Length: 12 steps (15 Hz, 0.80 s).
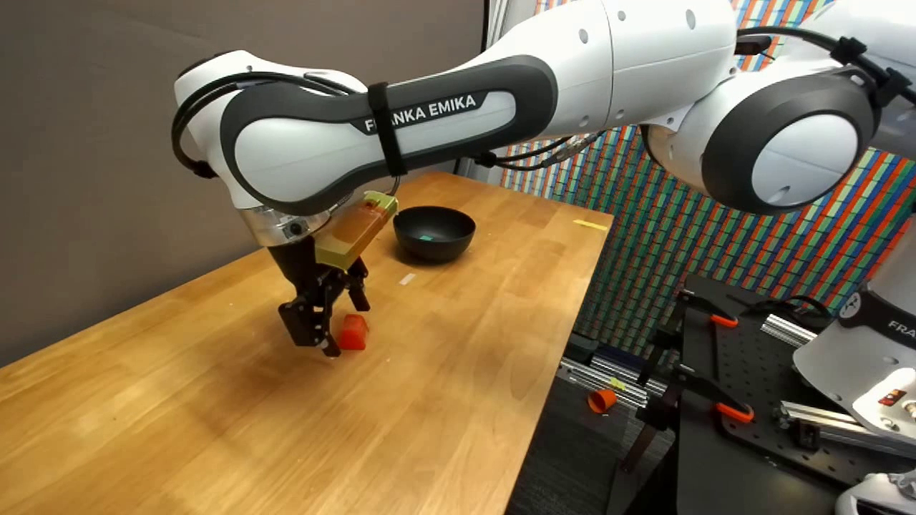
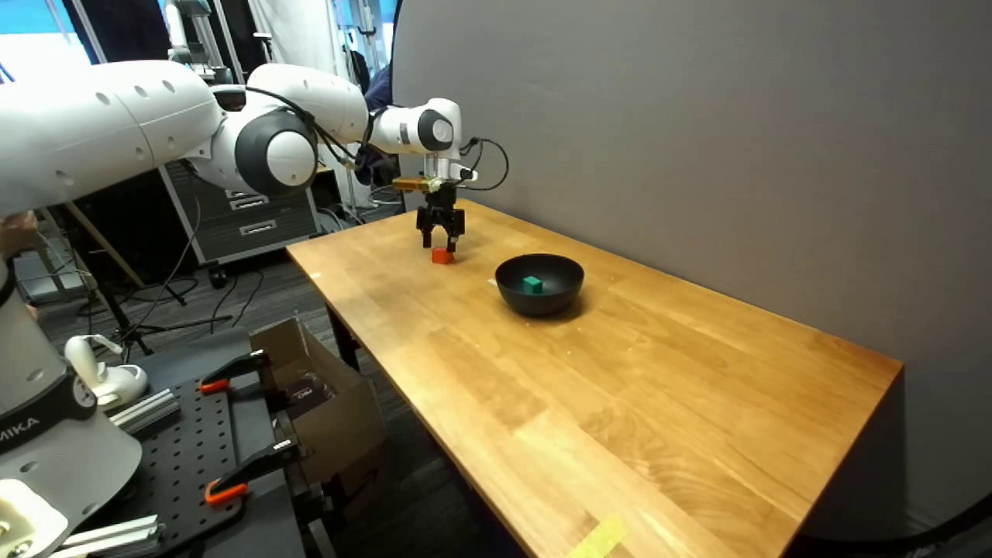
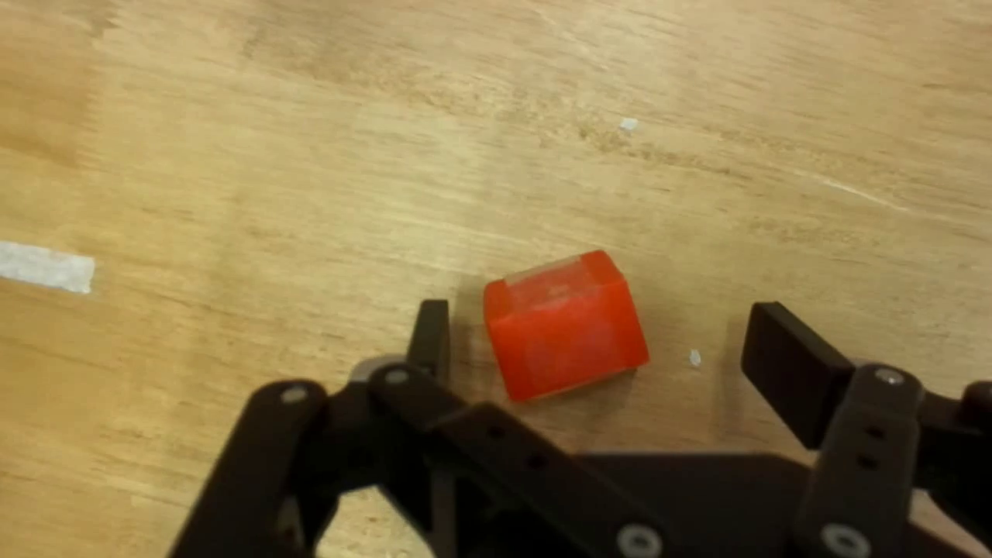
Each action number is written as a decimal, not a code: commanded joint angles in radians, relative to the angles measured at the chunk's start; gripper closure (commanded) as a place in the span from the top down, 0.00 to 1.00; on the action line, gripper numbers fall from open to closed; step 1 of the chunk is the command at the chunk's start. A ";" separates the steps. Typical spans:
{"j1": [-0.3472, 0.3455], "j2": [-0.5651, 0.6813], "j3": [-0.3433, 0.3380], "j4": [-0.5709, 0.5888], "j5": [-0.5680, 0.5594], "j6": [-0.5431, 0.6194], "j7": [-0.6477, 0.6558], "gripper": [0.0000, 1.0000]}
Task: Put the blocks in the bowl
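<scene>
Well, red block [image 3: 566,325]: flat on the tabletop [image 2: 659,403], sitting below and between the two fingers [image 3: 432,337] I run, turned a little askew to them.
Gripper [image 3: 611,355]: jaws parted; I see tabletop between the red block and each side, so it lies loose.
Spacing: in my wrist view the red block is just beside the finger on the left of that view, farther from the one on its right.
Fingertip height: they don't yet reach down beside the red block.
Green block [image 2: 532,285]: inside the black bowl [image 2: 540,306].
Black bowl: upright on the same tabletop, apart from the gripper in both exterior views.
White strip [image 1: 406,279]: on the tabletop, between red block and black bowl in an exterior view.
</scene>
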 commanded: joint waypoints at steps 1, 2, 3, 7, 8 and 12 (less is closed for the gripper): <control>-0.018 0.015 0.017 0.015 0.014 -0.019 -0.112 0.65; -0.021 0.019 0.019 0.015 0.017 -0.022 -0.125 0.58; -0.022 0.021 0.019 0.015 0.016 -0.026 -0.137 0.48; -0.034 -0.010 0.004 -0.005 0.008 -0.058 -0.124 0.21; -0.041 -0.018 -0.007 -0.002 0.001 -0.072 -0.113 0.21; -0.076 -0.067 -0.090 -0.003 -0.062 -0.112 -0.063 0.21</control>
